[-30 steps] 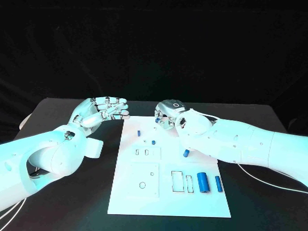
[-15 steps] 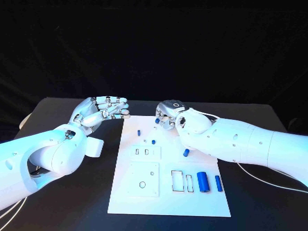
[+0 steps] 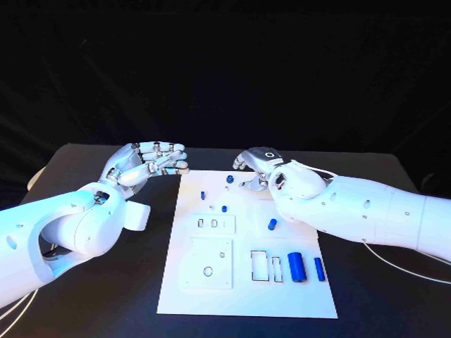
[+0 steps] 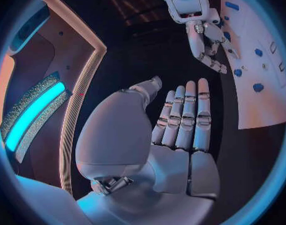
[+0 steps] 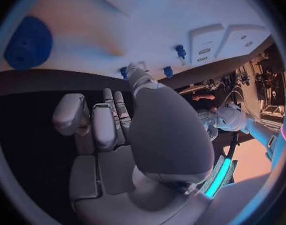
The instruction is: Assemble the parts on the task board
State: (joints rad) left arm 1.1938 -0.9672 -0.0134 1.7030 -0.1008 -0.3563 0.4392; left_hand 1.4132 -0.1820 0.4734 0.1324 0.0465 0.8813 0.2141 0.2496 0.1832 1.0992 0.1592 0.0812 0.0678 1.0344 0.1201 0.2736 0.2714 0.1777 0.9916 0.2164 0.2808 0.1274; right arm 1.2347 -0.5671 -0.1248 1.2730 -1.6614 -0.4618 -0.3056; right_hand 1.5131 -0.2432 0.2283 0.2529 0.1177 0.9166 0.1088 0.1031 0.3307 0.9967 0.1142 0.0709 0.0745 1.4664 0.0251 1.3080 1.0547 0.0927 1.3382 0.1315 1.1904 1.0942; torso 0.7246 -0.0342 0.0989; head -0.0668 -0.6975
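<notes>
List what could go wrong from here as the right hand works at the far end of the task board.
1. The right hand hovers close over the small blue pegs standing on the task board; a stray finger could topple one.
2. The forearm passes just above the loose blue part and might sweep it away.

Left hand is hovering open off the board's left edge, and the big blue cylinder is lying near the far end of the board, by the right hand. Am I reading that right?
Not quite. The left hand is open, off the left edge of the task board, holding nothing. But the big blue cylinder lies toward the near end of the board, beside a thinner blue piece, well away from the right hand. The head view shows this.
</notes>
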